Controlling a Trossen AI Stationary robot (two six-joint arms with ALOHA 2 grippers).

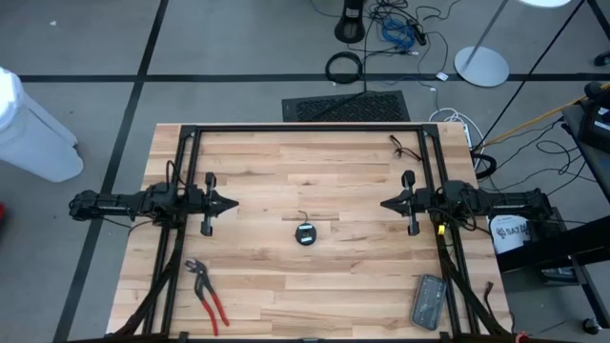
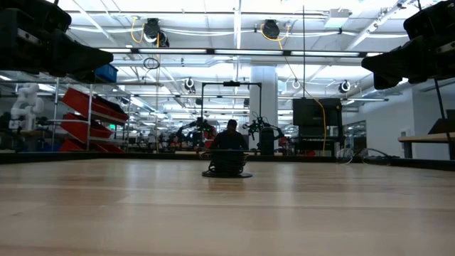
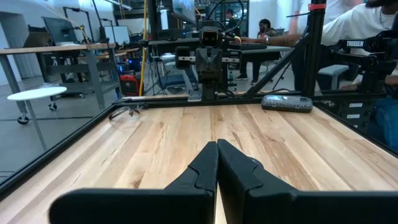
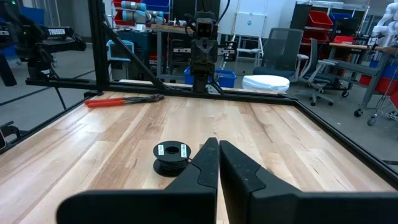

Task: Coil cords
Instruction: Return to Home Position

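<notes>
Two dark arms sit level over the wooden table (image 1: 286, 162), one at each side, pointing at each other across the middle. The left gripper (image 1: 233, 202) hangs above the left half of the boards with its fingers pressed together and nothing between them; the right gripper (image 1: 385, 203) mirrors it over the right half, fingers likewise closed on nothing. Between them, and a little nearer the front edge, a small round black spool (image 1: 305, 233) lies flat on the wood, clear of both grippers. The thin black cord (image 4: 168, 165) is wound around its body under a pale label, and in the high view a short loose end runs from it toward the far side. Red-handled pliers (image 1: 207, 292) lie near the front left corner, well apart from the spool. A flat grey device (image 1: 429, 301) rests near the front right corner. On the floor just beside the table's right edge stands a white tub (image 1: 510, 232) with lettering, partly hidden by the right arm; I cannot tell what it holds.
</notes>
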